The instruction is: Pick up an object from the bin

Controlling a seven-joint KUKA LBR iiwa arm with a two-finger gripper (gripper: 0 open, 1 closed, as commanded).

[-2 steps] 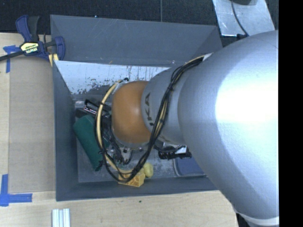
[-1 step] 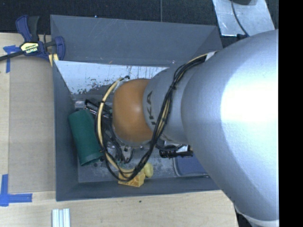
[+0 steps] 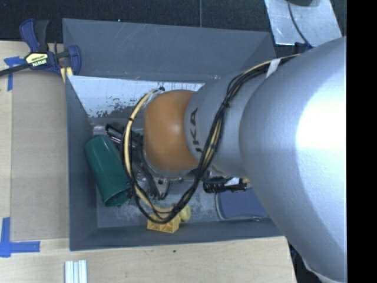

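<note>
jaws were hidden beneath the orange wrist cover (image 3: 168, 131) of the arm (image 3: 294, 128), so couldn't tell if released or clenched. wrist sat low over the middle of the bin (image 3: 177, 46). dark green cup (image 3: 106, 164) lay tilted on its side just left of the wrist. yellow scrap (image 3: 165, 224) lay by the near wall, bluish flat pad (image 3: 235, 208) at lower right, partly under the arm.

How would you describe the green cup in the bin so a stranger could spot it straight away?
Start at the grey metal bin and look at its floor by the left wall, beside the arm's orange cover. A dark green cup lies there on its side. It alone is green and cylindrical; the yellow scrap and blue-grey flat piece nearby are neither.
</note>
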